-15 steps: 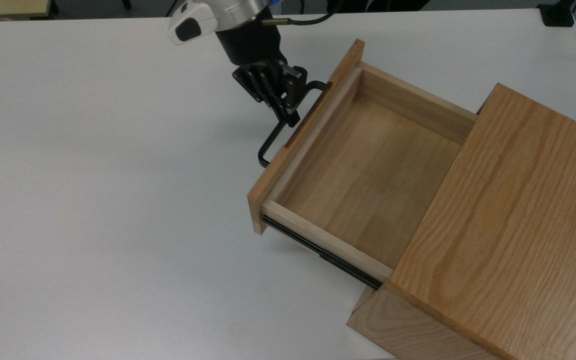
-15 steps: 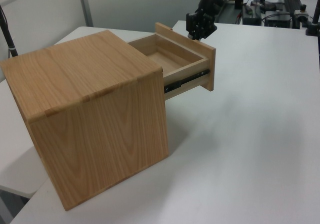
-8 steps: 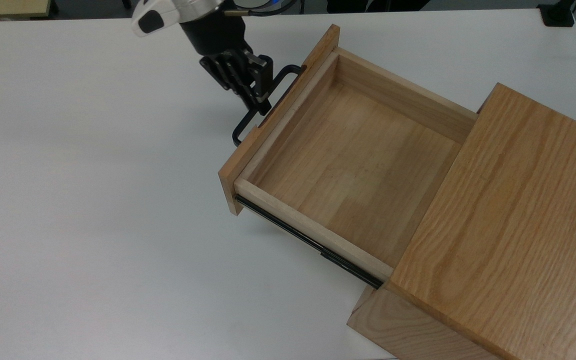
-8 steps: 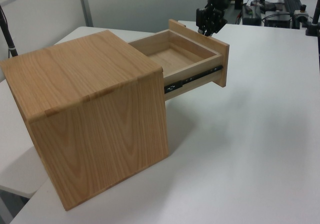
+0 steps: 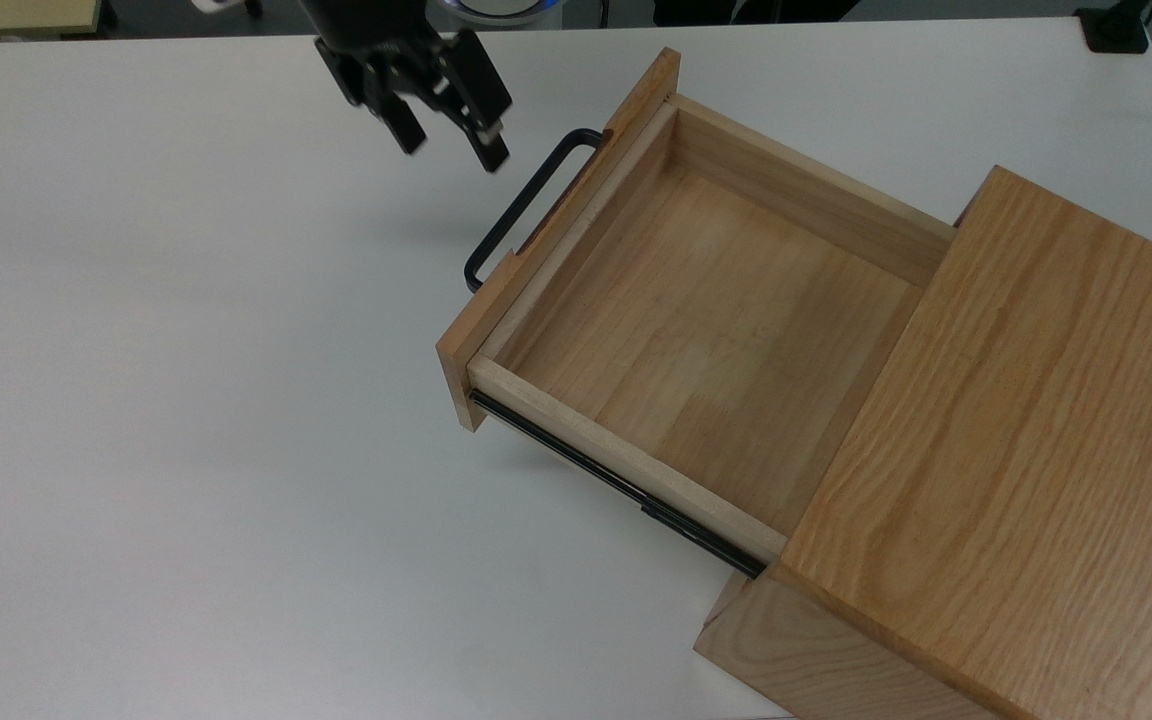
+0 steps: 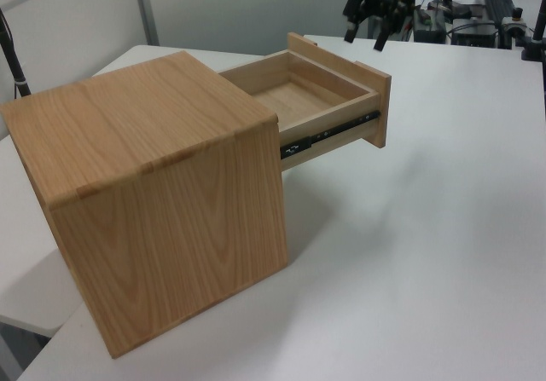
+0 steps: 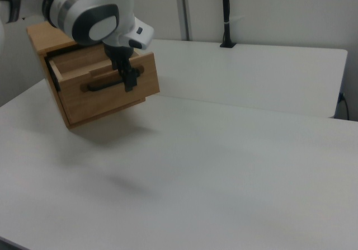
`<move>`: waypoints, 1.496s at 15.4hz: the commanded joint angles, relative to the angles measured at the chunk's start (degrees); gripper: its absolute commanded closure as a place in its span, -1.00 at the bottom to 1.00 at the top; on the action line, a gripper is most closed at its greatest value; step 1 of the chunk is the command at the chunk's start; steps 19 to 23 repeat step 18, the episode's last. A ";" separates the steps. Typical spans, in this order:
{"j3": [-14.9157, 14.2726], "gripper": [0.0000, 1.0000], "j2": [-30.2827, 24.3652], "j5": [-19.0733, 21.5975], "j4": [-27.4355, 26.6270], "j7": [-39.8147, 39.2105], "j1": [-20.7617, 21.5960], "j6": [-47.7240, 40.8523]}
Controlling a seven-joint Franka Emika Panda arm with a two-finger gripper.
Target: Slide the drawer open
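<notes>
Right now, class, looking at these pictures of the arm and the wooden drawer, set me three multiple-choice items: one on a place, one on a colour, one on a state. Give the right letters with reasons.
1. Where is the gripper relative to the handle?
A. Clamped around it
B. Apart from it, off toward the top view's upper left
C. Inside the drawer

2. What colour is the handle?
A. Black
B. Silver
C. Red

3. What state is the drawer in?
A. Fully shut
B. Pulled out of the box, nothing inside
C. Pulled out and full of tools

Answers:
1. B, since white table shows between the spread fingers and the handle.
2. A, as the thin bar on the front panel is black in the top view and the right view.
3. B, because the bare wooden floor of the drawer lies exposed in front of the box.
</notes>
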 commanded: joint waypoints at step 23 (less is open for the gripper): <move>0.41 -1.00 -1.76 -29.96 5.45 -11.75 8.57 -19.81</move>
